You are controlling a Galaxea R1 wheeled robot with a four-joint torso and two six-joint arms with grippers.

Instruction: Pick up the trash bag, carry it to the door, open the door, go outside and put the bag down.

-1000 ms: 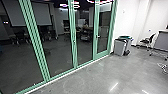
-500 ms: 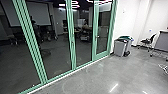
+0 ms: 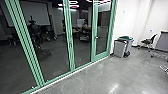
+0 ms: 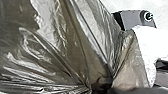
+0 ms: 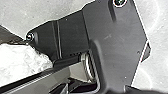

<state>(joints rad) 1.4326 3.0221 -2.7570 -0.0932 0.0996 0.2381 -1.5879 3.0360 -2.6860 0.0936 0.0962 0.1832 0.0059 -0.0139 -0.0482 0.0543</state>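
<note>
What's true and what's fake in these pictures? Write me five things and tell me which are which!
1. The trash bag is shiny and wrinkled. True.
2. The glass door is wide open. False: it is shut.
3. A gray bin stands near the white wall. True.
4. The black chair is between the bin and the glass door. False: it is on the other side of the bin, away from the door.
5. The frames around the glass are red. False: they are green.
</note>
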